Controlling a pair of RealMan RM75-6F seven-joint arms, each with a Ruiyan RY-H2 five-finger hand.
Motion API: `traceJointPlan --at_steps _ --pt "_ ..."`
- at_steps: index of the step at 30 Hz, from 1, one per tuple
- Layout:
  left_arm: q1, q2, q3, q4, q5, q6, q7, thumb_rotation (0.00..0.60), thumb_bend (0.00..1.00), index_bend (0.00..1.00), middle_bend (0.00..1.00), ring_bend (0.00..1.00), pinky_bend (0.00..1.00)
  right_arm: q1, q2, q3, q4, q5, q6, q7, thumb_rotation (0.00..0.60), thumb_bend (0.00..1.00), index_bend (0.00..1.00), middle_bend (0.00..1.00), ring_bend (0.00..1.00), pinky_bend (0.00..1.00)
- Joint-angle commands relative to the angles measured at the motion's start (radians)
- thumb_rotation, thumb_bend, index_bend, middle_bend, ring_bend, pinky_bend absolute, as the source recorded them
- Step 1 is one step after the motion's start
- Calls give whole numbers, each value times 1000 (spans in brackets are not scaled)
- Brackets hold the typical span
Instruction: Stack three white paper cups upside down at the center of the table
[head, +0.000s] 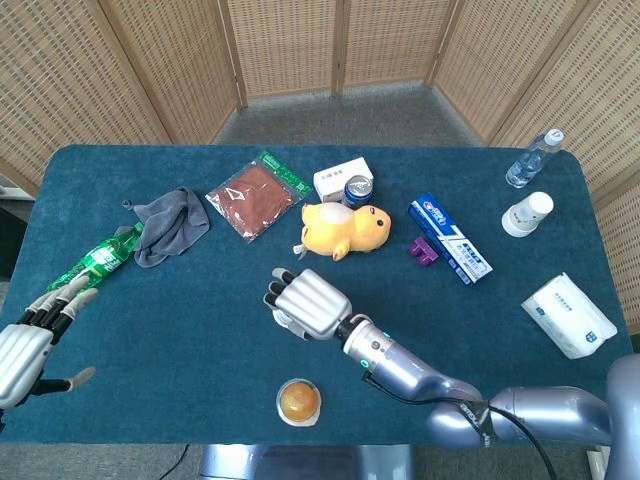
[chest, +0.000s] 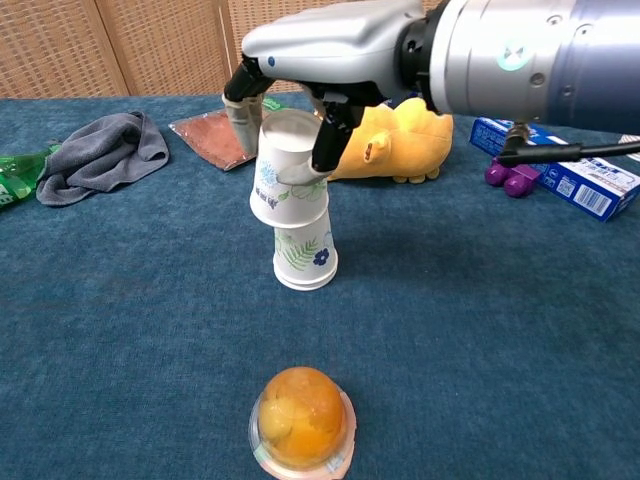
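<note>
In the chest view my right hand (chest: 335, 45) grips a white paper cup (chest: 290, 172) upside down, slightly tilted, its rim over the top of a second upside-down cup (chest: 306, 256) that stands on the blue table (chest: 120, 320). From the head view the right hand (head: 305, 304) hides both cups at the table's middle. A third white cup (head: 527, 213) stands upside down near the far right edge. My left hand (head: 27, 345) hovers at the front left corner with fingers spread, holding nothing.
An orange jelly cup (chest: 302, 420) sits just in front of the stack. Behind it lie a yellow plush toy (head: 345, 230), a can (head: 358, 190), a red packet (head: 256, 200) and a grey cloth (head: 170, 225). A toothpaste box (head: 450, 238), a tissue pack (head: 568, 315) and a water bottle (head: 533, 158) are to the right.
</note>
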Motion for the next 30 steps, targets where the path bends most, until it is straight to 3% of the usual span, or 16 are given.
traceJointPlan --at_steps 1,9,13,18,25,30 --pt "1 1 -1 1 -1 1 -3 600 235 0 0 0 104 15 -11 -6 16 14 3 -5 600 368 421 410 200 622" --pt "0 1 -4 3 -4 -4 -6 600 234 0 0 0 104 46 -14 -31 35 47 7 -15 600 342 385 402 199 622" --pt "0 1 -6 4 -7 -4 -4 600 236 0 0 0 104 52 0 -41 19 64 15 -13 600 337 147 347 164 622" --pt "1 1 -6 3 -5 -6 -2 600 235 0 0 0 104 54 12 -52 7 70 34 -11 600 330 13 247 83 613" --pt "2 1 -8 3 -7 -6 -2 600 234 0 0 0 104 24 63 -59 -51 30 119 -11 600 329 1 213 55 592" --pt "6 0 -9 4 -5 1 2 600 236 0 0 0 104 -95 137 -108 -101 -67 284 15 600 327 22 152 3 446"
